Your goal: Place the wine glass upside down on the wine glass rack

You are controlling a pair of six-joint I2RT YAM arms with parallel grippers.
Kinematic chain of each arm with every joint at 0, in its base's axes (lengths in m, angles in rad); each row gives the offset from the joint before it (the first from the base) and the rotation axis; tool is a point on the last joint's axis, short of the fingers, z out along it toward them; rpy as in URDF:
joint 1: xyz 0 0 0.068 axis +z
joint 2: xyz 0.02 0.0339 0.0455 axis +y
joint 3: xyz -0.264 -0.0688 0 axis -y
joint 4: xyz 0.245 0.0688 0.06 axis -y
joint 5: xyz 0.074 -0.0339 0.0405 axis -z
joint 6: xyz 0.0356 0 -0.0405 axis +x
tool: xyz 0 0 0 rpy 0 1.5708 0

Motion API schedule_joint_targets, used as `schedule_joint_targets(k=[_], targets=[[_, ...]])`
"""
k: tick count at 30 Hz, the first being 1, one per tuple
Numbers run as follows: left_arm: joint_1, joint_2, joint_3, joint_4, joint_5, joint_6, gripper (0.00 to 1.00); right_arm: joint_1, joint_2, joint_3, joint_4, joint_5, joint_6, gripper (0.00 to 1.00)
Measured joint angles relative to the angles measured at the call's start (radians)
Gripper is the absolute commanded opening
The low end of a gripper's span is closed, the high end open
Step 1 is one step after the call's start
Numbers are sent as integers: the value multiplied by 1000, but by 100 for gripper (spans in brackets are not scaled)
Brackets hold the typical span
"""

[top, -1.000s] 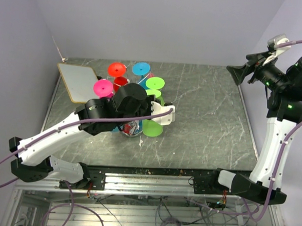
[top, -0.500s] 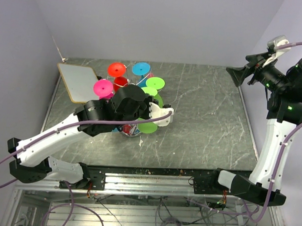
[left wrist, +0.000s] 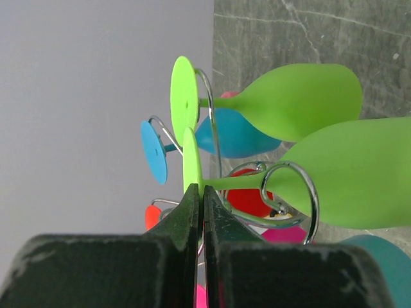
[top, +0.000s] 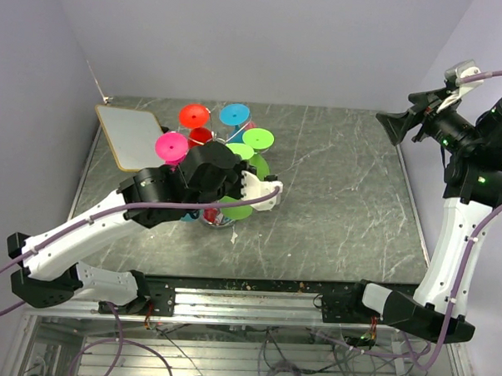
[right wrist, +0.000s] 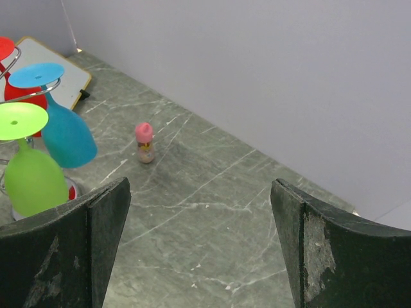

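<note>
Left wrist view is showing us the left gripper (left wrist: 202, 192) clenching its fingers on the thin foot of the lime wine glass (left wrist: 347, 173), whose stem is lying at a curled loop of the wine glass rack (left wrist: 313, 192), just beside a second lime glass (left wrist: 295, 99) and a blue glass (left wrist: 234, 138) hanging there. In the top external view we are seeing this glass bowl-down at the rack's near right side, on the left half of the table (top: 342, 209), while the right gripper (right wrist: 199, 186) is hanging well apart at the far right, its fingers standing spread wide.
</note>
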Motion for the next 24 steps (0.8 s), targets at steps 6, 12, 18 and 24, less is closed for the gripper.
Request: schedule_joint_targets(k=[6, 12, 18, 24], targets=[[14, -31, -8, -15, 0, 20, 7, -6, 0, -2, 6, -10, 8, 90], [26, -45, -10, -30, 4, 35, 7, -13, 0, -5, 9, -16, 16, 90], [30, -56, -9, -53, 36, 47, 7, -19, 0, -6, 16, -18, 20, 90], [32, -57, -3, -91, 96, 44, 7, -25, 6, -9, 24, -29, 34, 90]])
